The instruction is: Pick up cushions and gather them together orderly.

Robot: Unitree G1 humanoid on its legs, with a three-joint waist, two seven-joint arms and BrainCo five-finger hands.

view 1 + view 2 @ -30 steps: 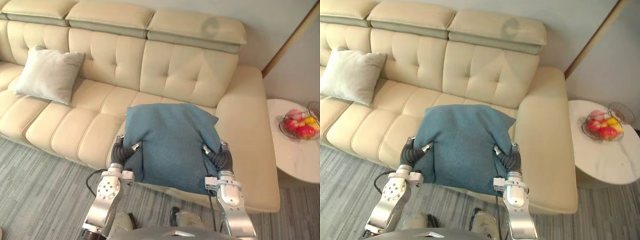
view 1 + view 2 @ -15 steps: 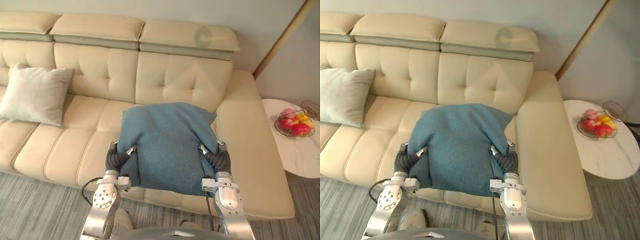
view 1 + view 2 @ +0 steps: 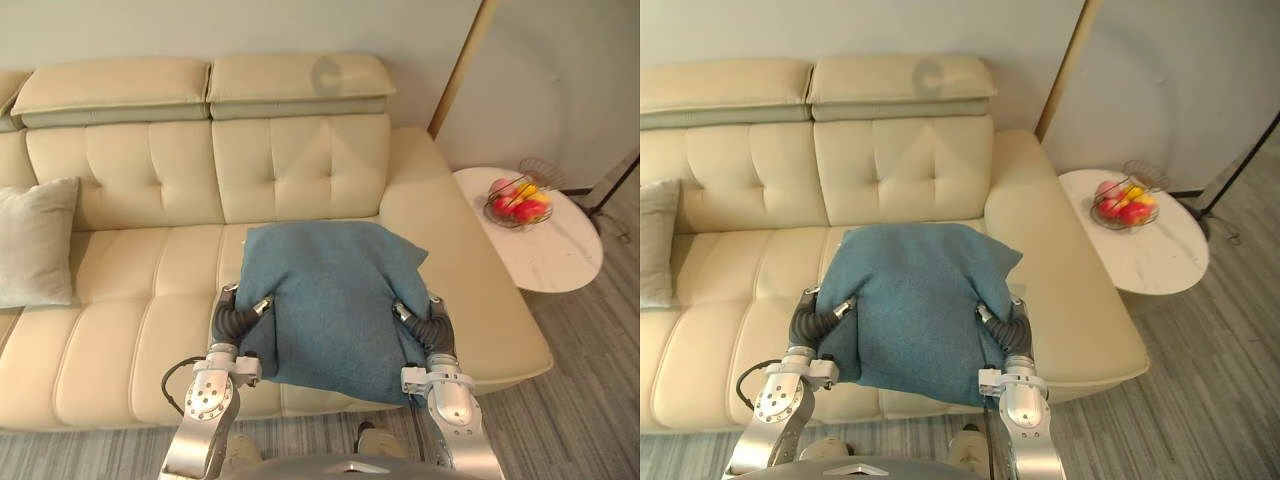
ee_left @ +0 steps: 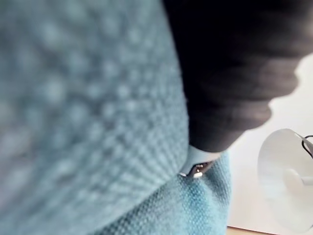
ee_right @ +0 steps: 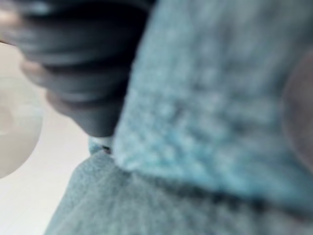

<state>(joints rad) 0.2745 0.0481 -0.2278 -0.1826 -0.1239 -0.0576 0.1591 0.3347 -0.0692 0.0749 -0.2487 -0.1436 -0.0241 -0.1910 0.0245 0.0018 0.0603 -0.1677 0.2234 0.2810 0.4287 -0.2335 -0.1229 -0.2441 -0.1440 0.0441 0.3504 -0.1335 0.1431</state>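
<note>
A blue cushion (image 3: 335, 295) hangs above the front of the sofa seat, carried between my two hands. My left hand (image 3: 238, 318) presses into its left side and my right hand (image 3: 428, 326) into its right side. Both wrist views show the blue cloth (image 4: 73, 122) (image 5: 205, 98) pressed close against each hand's dark cover (image 4: 230, 73) (image 5: 78, 63). A pale grey cushion (image 3: 35, 240) leans on the sofa back at the far left, well away from the blue one.
The cream sofa (image 3: 130, 300) spans the view, with its chaise end (image 3: 470, 270) at the right. Beyond that end stands a round white side table (image 3: 545, 255) with a wire bowl of fruit (image 3: 516, 200). Grey carpet (image 3: 590, 400) lies in front.
The camera has swung to the right, so the sofa and the pale cushion sit further left and the side table nearer the centre. The blue cushion stays between both hands.
</note>
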